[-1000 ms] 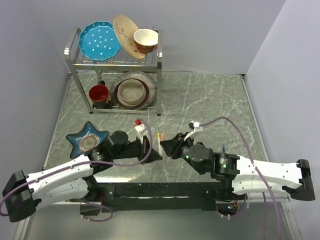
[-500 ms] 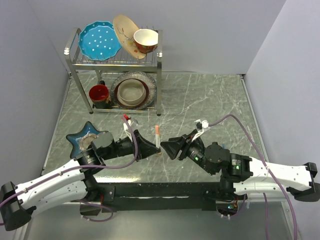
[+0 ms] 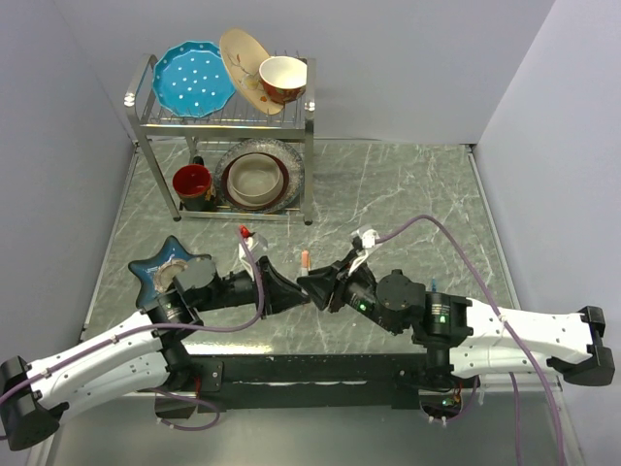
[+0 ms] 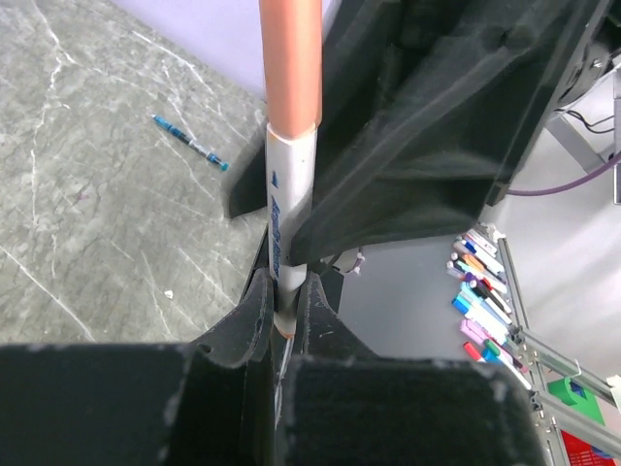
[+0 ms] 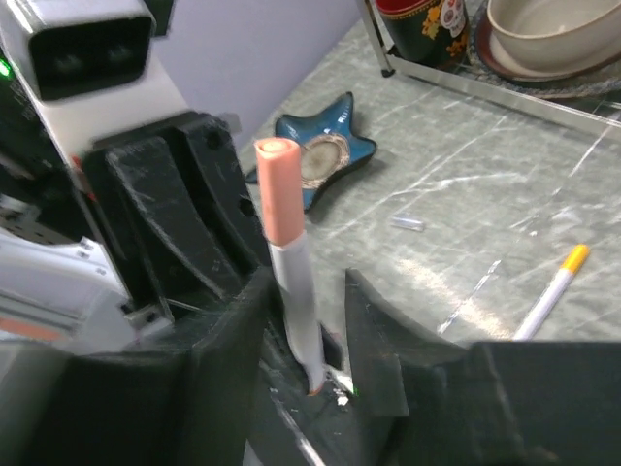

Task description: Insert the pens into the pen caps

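White pen (image 4: 289,209) is vertical: orange cap (image 4: 291,58) on the top end, bare end down. It sits right of the blue star dish (image 5: 291,131) in the top view, up off the desk (image 3: 408,194).

My left claw (image 4: 284,286) is clamped on the bottom of the barrel. My right claw (image 5: 309,282) has its jaws apart, one on each side of the same barrel below the cap, with a gap showing on one side, so it is not gripping.

Pens: 3.
- The white one I hold.
- Blue pen (image 4: 189,143), flat on the desk, far right of the star dish past my right arm. It runs diagonally in the left wrist view.
- Second white pen (image 5: 545,301), flat on the desk. In the right wrist view it is right of the star dish and nearer the camera. It lies diagonally with its yellow-orange cap (image 5: 576,256) at the far end.

Caps: 2 clear, both on white pens. A small clear bit (image 5: 408,222) lies between the star dish and the second white pen; I can't tell what it is.

Desk is grey-green marble pattern. Walls (image 3: 388,58) are plain pale grey-lilac. Behind the star dish is a metal dish rack (image 3: 228,121).
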